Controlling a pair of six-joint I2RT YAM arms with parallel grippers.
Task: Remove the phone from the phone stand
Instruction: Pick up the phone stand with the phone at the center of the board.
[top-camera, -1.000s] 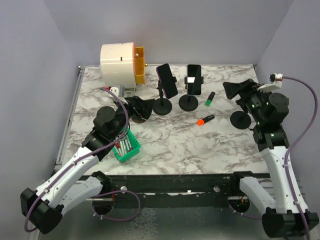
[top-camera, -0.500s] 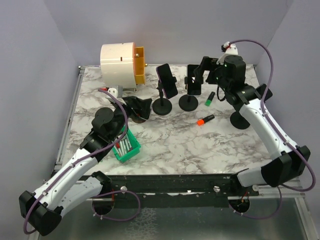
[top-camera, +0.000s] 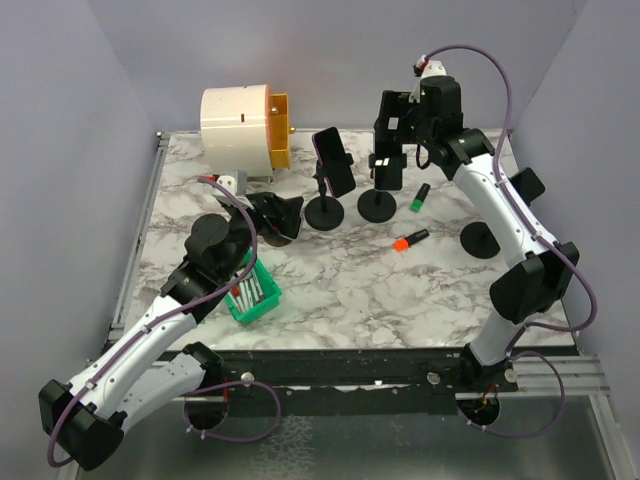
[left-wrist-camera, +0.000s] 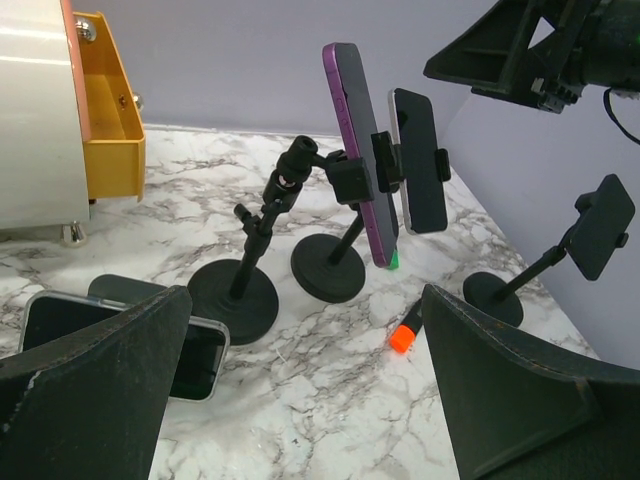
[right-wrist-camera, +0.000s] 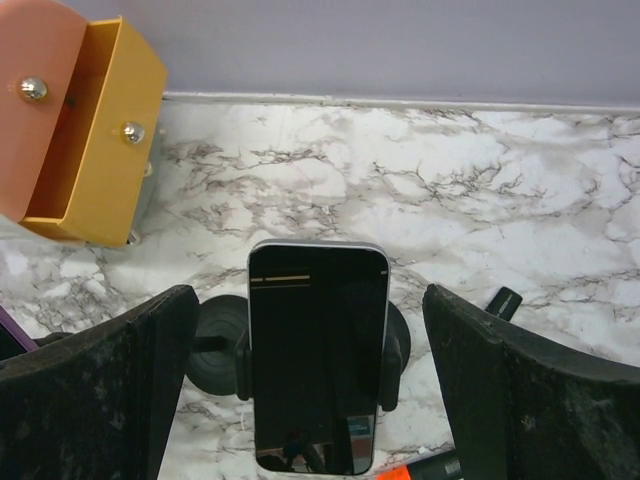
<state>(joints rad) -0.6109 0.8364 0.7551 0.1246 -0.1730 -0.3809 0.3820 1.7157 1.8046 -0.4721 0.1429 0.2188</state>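
At the far end of the table (top-camera: 330, 290), the right gripper (top-camera: 392, 120) hung, jaws spread, above the phone (right-wrist-camera: 317, 355) clamped upright in its phone stand (top-camera: 375, 206); a crooked pull risked toppling the stand.

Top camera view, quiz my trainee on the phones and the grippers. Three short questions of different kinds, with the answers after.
1. True or false: the right gripper is shut on the black phone.
2. How many phones sit clamped in a stand? A one, B two, C four.
3. Fill in: one phone sits clamped in a ___, close to the left gripper.

Key
1. False: its jaws are open, one on either side of that phone.
2. C: the black phone, the purple phone and the one by the left gripper. The right-hand stand holds one too.
3. stand
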